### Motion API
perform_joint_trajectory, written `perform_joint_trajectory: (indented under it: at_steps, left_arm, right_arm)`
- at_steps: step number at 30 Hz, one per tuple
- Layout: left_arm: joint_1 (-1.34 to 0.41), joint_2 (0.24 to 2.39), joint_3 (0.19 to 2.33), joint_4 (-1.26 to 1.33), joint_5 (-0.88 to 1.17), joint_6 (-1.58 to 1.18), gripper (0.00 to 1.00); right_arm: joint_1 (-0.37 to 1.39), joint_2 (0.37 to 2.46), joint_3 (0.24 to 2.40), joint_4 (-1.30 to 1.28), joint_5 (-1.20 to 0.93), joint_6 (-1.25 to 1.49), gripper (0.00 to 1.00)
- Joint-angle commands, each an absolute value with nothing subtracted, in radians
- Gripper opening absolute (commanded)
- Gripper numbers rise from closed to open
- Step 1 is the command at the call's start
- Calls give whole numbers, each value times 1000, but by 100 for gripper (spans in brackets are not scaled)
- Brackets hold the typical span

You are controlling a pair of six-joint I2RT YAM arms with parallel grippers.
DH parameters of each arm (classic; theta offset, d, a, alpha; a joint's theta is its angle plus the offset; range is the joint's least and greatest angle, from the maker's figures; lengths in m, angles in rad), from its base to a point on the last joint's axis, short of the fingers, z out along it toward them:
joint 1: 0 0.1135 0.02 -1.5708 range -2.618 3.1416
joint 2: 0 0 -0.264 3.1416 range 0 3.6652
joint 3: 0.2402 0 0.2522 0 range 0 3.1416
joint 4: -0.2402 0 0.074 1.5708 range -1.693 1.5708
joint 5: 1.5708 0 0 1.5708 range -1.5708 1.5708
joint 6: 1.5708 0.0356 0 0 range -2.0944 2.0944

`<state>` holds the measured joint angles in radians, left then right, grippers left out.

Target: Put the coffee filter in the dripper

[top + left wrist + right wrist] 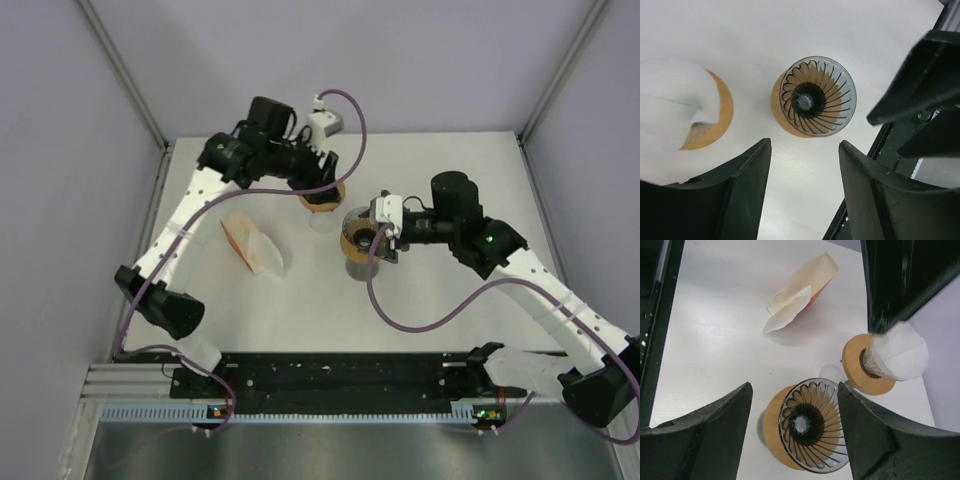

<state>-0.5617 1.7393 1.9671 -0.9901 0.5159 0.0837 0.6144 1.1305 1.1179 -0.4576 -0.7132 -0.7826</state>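
Note:
A glass ribbed dripper (357, 243) on a round wooden base stands at the table's middle. It also shows in the left wrist view (816, 96) and the right wrist view (811, 431), and it holds no filter. My right gripper (379, 240) (794, 386) is open just above it, with a finger to each side. A white paper filter (897, 352) sits in a second wooden ring (322, 203) (715, 125) just behind. My left gripper (325, 180) (805, 145) is open and empty, hovering over that ring. One left finger (905, 280) hangs right above the filter.
A loose pile of paper filters (254, 245) (797, 297) lies on the white table left of the dripper. Grey walls enclose the table on three sides. A black rail (330, 375) runs along the near edge.

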Motion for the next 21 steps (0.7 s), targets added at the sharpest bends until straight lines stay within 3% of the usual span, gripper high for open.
perform_joint_trajectory:
  at_steps: [1, 7, 11, 13, 15, 18, 21]
  left_arm:
    - [-457, 1560, 2074, -1190, 609, 253, 62]
    - [-307, 1393, 1981, -1302, 381, 268, 67]
    - [-262, 1304, 1778, -1249, 166, 198, 78]
    - [-236, 1279, 1651, -1192, 103, 155, 79]
    - [-203, 1279, 1551, -1123, 43, 76, 74]
    - [-106, 1298, 1465, -1028, 27, -122, 59]
    - [-38, 1243, 1349, -902, 80, -309, 58]
  right_arm:
    - [626, 1085, 1189, -322, -720, -496, 69]
    - [626, 1092, 1238, -318, -542, -281, 68]
    - [626, 1101, 1250, -325, -413, -206, 66]
    - [627, 1111, 1253, -331, -361, -183, 64]
    - [626, 1106, 1250, -328, -312, -158, 63]
    - [626, 1098, 1235, -319, -275, -130, 62]
    - [626, 1082, 1223, -316, -265, -109, 61]
